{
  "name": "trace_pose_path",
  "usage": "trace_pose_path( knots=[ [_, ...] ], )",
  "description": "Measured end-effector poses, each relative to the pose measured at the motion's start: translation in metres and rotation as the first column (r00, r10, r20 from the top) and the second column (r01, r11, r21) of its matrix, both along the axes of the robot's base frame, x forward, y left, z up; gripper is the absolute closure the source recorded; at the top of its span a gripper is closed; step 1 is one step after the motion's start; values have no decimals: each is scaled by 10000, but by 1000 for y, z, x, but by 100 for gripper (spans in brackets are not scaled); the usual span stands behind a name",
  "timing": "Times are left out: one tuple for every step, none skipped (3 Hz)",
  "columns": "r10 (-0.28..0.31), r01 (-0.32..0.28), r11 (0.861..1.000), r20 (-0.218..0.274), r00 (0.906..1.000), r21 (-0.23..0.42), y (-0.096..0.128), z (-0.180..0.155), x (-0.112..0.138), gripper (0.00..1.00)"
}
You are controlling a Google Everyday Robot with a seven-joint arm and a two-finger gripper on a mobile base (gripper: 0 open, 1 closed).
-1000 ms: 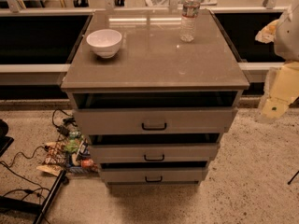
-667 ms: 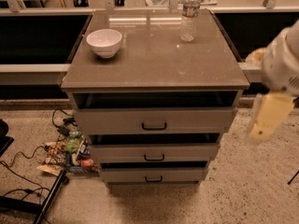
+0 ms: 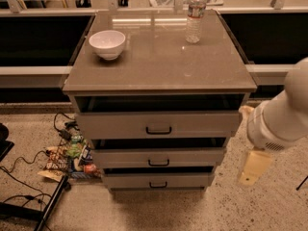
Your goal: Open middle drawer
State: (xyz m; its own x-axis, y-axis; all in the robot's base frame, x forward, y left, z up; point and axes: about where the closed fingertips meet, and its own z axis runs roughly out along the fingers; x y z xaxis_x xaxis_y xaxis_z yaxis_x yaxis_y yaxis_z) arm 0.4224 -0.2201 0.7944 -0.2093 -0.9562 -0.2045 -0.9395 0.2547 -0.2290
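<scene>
The grey cabinet (image 3: pixel 159 66) has three stacked drawers. The middle drawer (image 3: pixel 192 157) has a low flat grey front and a small black bar handle (image 3: pixel 159 162) at its centre, with a dark gap above the front. The taller top drawer (image 3: pixel 115 126) is above it and the low third drawer (image 3: pixel 192 180) is below it. My gripper (image 3: pixel 253 167) hangs from the white arm (image 3: pixel 281 117) at the right of the cabinet, level with the middle drawer. It is clear of the cabinet's right side and holds nothing.
A white bowl (image 3: pixel 107 44) and a clear water bottle (image 3: pixel 194 14) stand on the cabinet top. Cables and colourful packets (image 3: pixel 70 158) lie on the speckled floor at the lower left. Dark counters with a pale ledge (image 3: pixel 33 70) run behind.
My arm has swung down and left from the right edge toward the cabinet's right side, and the gripper now hangs lower. The drawers, bowl and bottle have not moved.
</scene>
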Motion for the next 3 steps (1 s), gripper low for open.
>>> trace_pose_path(
  knots=[
    [-210, 206, 9994, -151, 9997, -277, -2, -60, -1, 0],
    [-636, 620, 9977, -626, 9960, -277, 2, -107, -5, 0],
    [-759, 743, 9969, -671, 9949, -258, 2, -111, -6, 0]
  ],
)
